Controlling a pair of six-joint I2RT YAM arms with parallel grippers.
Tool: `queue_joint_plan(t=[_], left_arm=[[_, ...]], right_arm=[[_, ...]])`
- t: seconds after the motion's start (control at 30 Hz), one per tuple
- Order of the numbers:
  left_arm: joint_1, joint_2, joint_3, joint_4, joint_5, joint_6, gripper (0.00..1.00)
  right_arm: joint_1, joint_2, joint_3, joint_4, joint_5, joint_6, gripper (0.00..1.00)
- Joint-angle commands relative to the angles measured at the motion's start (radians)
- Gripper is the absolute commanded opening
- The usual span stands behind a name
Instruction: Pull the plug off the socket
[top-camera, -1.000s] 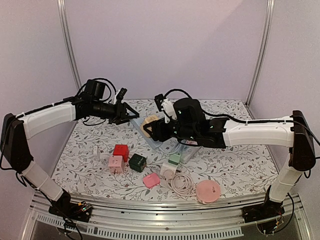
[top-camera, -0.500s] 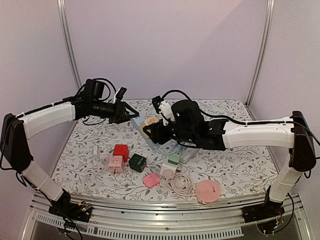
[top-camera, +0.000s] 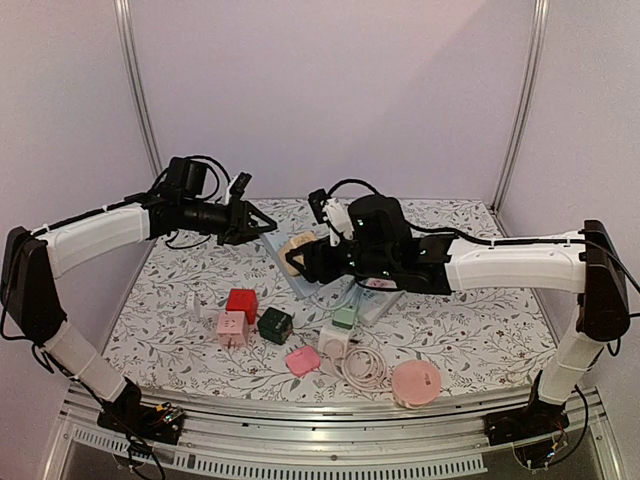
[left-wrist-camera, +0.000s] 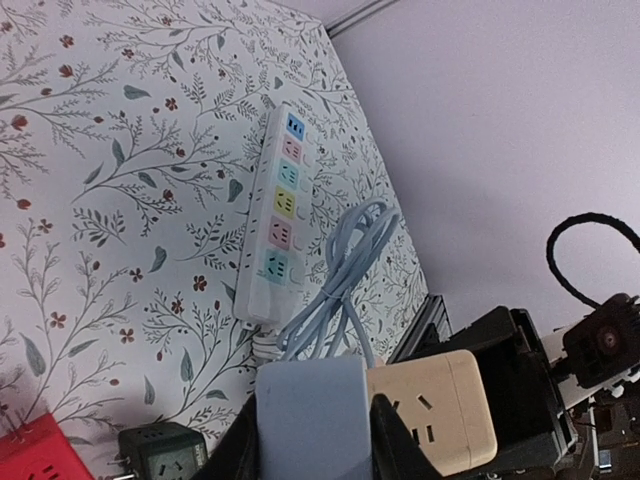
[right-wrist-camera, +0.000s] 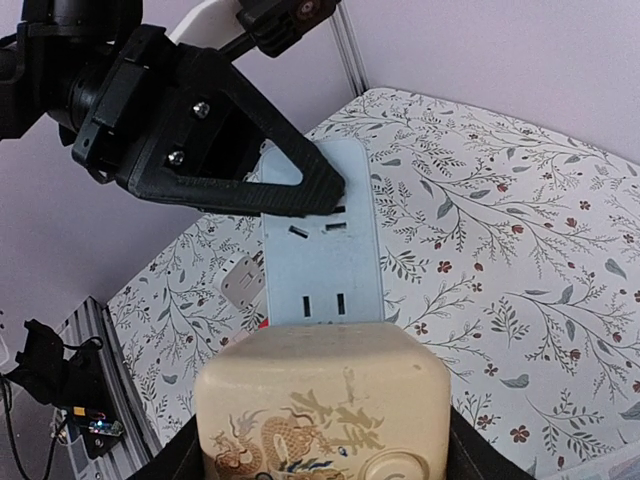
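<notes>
My left gripper (top-camera: 262, 225) is shut on one end of a light blue socket strip (left-wrist-camera: 312, 420), which it holds up off the table. The strip also shows in the right wrist view (right-wrist-camera: 322, 250) and in the top view (top-camera: 310, 290). My right gripper (top-camera: 305, 255) is shut on a cream cube plug with a dragon print (right-wrist-camera: 325, 410). The plug sits against the strip's socket face, just beside the left fingers (left-wrist-camera: 395, 445). It also shows in the left wrist view (left-wrist-camera: 430, 410). I cannot tell whether its pins are still in the socket.
A white power strip with coloured sockets (left-wrist-camera: 282, 215) and its coiled cable (left-wrist-camera: 345, 265) lie on the floral table. Nearer the front are a red cube (top-camera: 241, 301), a pink cube (top-camera: 232, 327), a dark green cube (top-camera: 275, 324), a white cube (top-camera: 335, 340), a cable coil (top-camera: 365, 368) and a pink disc (top-camera: 416, 382).
My right arm has shifted a little with the cream plug and come back. The left gripper has barely moved. The plug stays against the blue strip.
</notes>
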Motion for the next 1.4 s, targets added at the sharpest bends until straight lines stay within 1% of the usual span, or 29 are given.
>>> queue_joint_plan(t=[0.0, 0.23, 0.5, 0.6, 0.7, 0.93, 1.07, 1.3, 1.37], left_arm=[[0.004, 0.004, 0.002, 0.001, 0.022, 0.058, 0.1], [0.005, 0.008, 0.002, -0.003, 0.012, 0.062, 0.09], [0.005, 0.031, 0.019, -0.063, -0.071, 0.119, 0.08], [0.007, 0.047, 0.028, -0.096, -0.12, 0.148, 0.07], [0.007, 0.054, 0.033, -0.109, -0.119, 0.148, 0.07], [0.015, 0.064, 0.035, -0.108, -0.116, 0.148, 0.07], [0.016, 0.069, 0.037, -0.103, -0.113, 0.162, 0.07], [0.017, 0.054, 0.033, -0.095, -0.107, 0.171, 0.07], [0.016, 0.052, 0.031, -0.091, -0.108, 0.174, 0.07]], right_arm=[[-0.048, -0.002, 0.007, 0.137, -0.056, 0.131, 0.4], [-0.04, 0.0, 0.003, 0.133, -0.049, 0.11, 0.4], [0.012, -0.005, 0.007, 0.09, 0.091, 0.002, 0.4], [0.028, 0.008, 0.04, 0.018, 0.142, -0.054, 0.4], [0.041, 0.024, 0.072, -0.057, 0.189, -0.104, 0.4], [0.051, 0.019, 0.067, -0.067, 0.217, -0.107, 0.4], [0.042, 0.019, 0.085, -0.066, 0.178, -0.086, 0.4], [-0.048, -0.005, 0.042, -0.026, -0.02, 0.048, 0.4], [-0.069, -0.013, 0.023, -0.007, -0.054, 0.09, 0.4]])
